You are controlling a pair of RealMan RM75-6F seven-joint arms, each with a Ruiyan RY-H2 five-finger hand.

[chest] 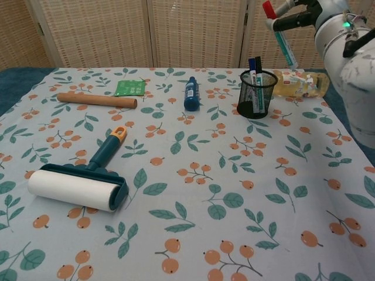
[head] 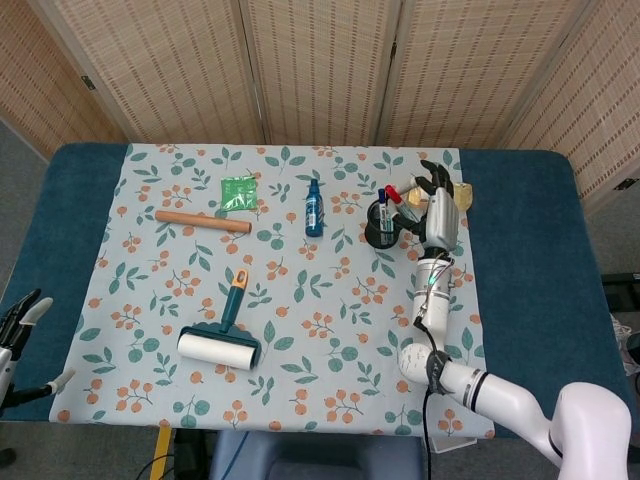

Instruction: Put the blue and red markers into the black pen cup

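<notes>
The black mesh pen cup (head: 383,225) (chest: 256,95) stands upright at the back right of the floral cloth. A blue-capped marker (chest: 252,65) stands inside it beside a dark pen. My right hand (head: 437,208) (chest: 310,8) is raised above and just right of the cup. It pinches the red-capped marker (head: 392,194) (chest: 281,33). The marker hangs steeply tilted, red cap up, lower end over the cup's right rim and clear of it. My left hand (head: 18,325) shows only at the lower left edge of the head view, off the table, fingers apart and holding nothing.
A lint roller (head: 220,340) (chest: 82,184) lies front left. A wooden rod (head: 202,220) (chest: 96,100), a green packet (head: 238,192) (chest: 129,88) and a blue bottle (head: 313,208) (chest: 191,93) lie at the back. A yellow bottle (chest: 300,83) lies right behind the cup.
</notes>
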